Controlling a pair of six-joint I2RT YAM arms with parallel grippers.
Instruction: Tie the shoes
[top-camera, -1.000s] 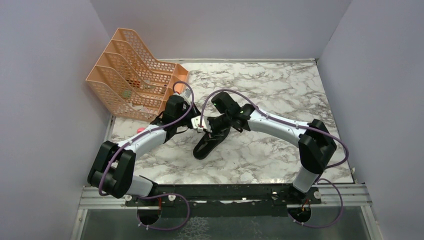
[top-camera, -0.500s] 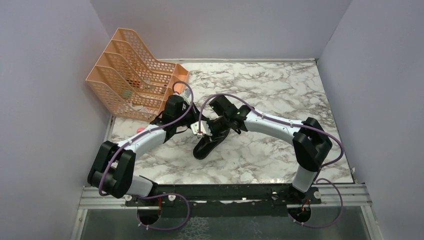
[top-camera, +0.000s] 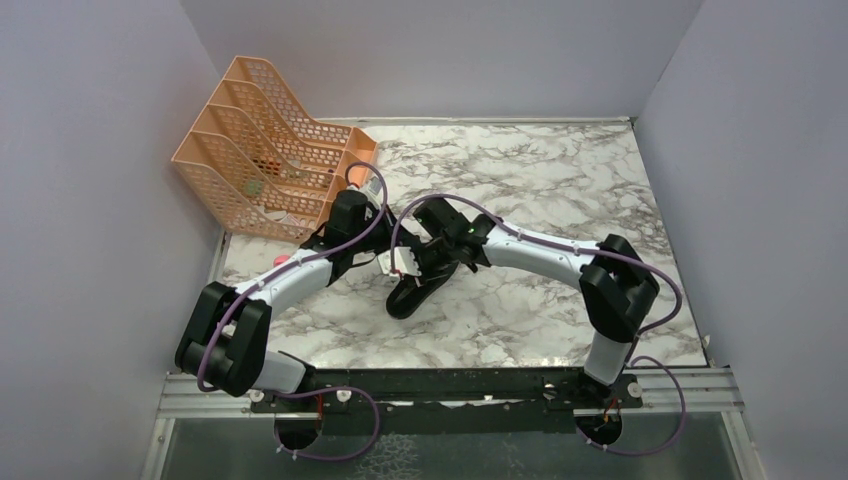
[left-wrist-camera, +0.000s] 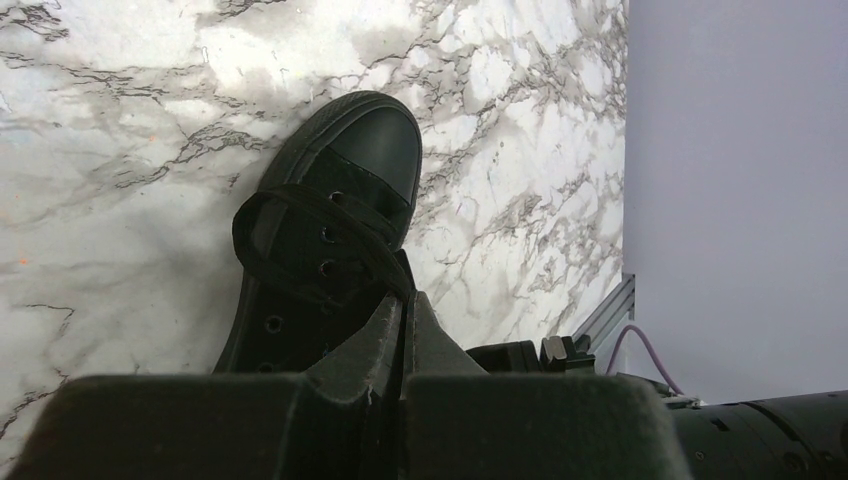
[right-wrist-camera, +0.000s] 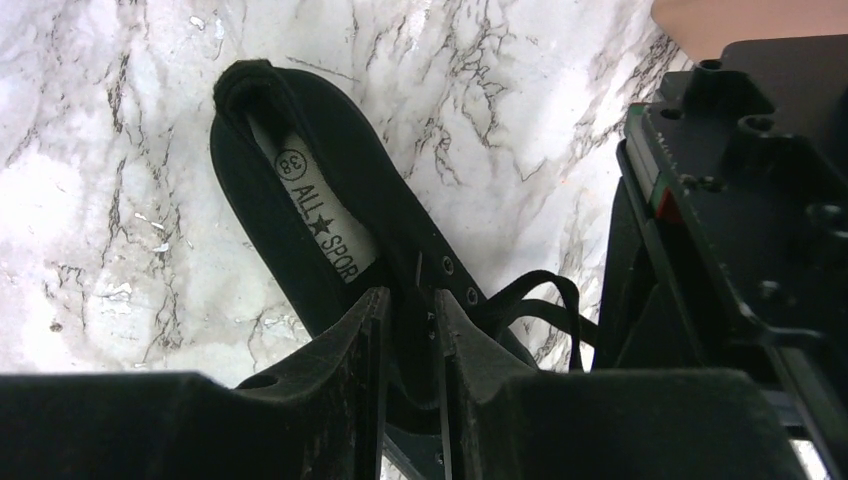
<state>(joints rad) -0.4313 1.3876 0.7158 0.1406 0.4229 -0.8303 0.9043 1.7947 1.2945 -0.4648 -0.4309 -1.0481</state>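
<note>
One black low-cut shoe (top-camera: 418, 288) lies on the marble table, toe toward the back right. In the left wrist view its toe cap (left-wrist-camera: 365, 150) points away and a black lace (left-wrist-camera: 300, 215) loops over the eyelets, one strand running into my left gripper (left-wrist-camera: 406, 300), which is shut on it. In the top view the left gripper (top-camera: 380, 258) hangs just behind the shoe's opening. My right gripper (right-wrist-camera: 408, 300) hovers over the eyelet edge of the shoe (right-wrist-camera: 300, 220), jaws narrowly apart with dark upper between them. Beside it lies a lace loop (right-wrist-camera: 540, 300). The right gripper (top-camera: 408, 265) sits over the shoe's throat.
An orange mesh file rack (top-camera: 270, 150) stands at the back left, close behind the left wrist. The left arm's black body (right-wrist-camera: 740, 200) fills the right of the right wrist view. Purple walls enclose the table; a metal rail (top-camera: 450, 385) runs along the near edge.
The right gripper has moved down over the shoe, and its jaws have narrowed. The left arm and the shoe have not moved.
</note>
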